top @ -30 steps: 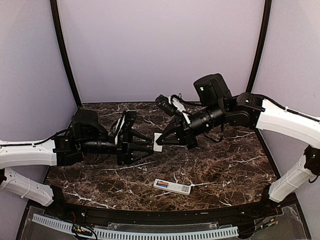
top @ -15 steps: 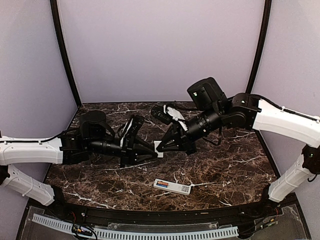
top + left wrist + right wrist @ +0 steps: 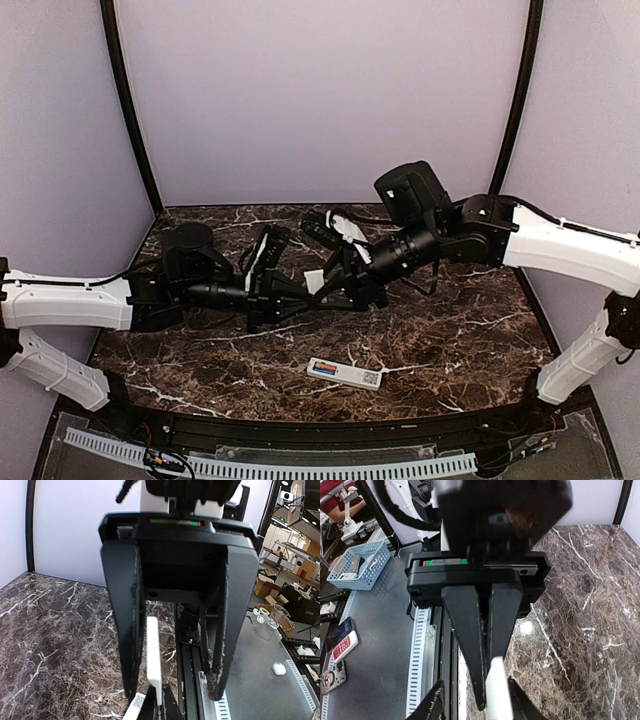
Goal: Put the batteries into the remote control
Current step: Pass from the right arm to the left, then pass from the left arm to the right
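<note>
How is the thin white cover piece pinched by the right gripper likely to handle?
The cover piece looks like a thin, flat plastic plate, so it is probably stiff and very light. The right gripper pinches only one end, so the smooth plastic might pivot or slip. Being flat, it should not roll if dropped.

Thin white cover (image 3: 153, 662) (edge-on) at marble table (image 3: 60, 630)

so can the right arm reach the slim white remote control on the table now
Probably yes: the slim white remote control lies in the open with nothing around it, but the right gripper is closed, the small white cover held in it.
</note>
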